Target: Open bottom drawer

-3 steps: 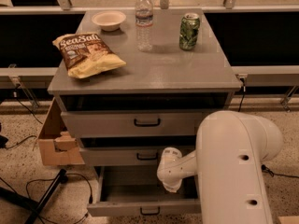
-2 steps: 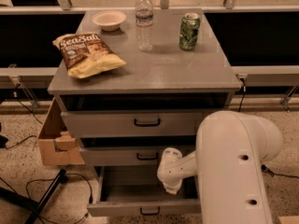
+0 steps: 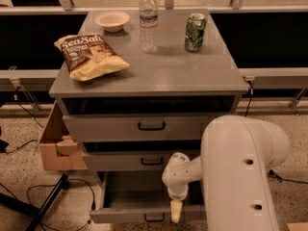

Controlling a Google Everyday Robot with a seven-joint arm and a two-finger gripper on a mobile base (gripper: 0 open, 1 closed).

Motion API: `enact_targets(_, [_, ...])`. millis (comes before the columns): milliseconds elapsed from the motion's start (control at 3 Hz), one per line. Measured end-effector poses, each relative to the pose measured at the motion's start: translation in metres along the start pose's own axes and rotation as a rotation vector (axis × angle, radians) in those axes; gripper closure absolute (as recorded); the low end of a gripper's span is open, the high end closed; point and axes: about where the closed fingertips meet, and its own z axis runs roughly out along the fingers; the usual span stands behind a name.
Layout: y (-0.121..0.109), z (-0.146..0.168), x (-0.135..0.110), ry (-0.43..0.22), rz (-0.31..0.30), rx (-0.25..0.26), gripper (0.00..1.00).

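The grey cabinet has three drawers. The bottom drawer [image 3: 126,214] is pulled out toward me, its plain grey interior showing and its small black bar handle [image 3: 154,219] at the lower edge of the view. The middle drawer front [image 3: 120,161] and the top drawer front [image 3: 110,128] stand less far out. My gripper [image 3: 176,211] hangs from the white arm [image 3: 240,177], pointing down over the front right part of the open bottom drawer, just right of its handle. It holds nothing that I can see.
On the cabinet top [image 3: 163,73] lie a chip bag [image 3: 90,56], a small bowl [image 3: 111,20], a water bottle [image 3: 148,22] and a green can [image 3: 195,32]. A cardboard box [image 3: 57,146] stands at the cabinet's left. Cables and a black stand leg [image 3: 45,207] lie on the floor.
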Motion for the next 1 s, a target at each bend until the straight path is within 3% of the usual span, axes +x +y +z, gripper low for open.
enact_targets(667, [0.006,0.01,0.001,-0.015,-0.007,-0.023,0.0])
enact_targets(1000, [0.039,0.029,0.013,-0.099,-0.047,-0.052,0.0])
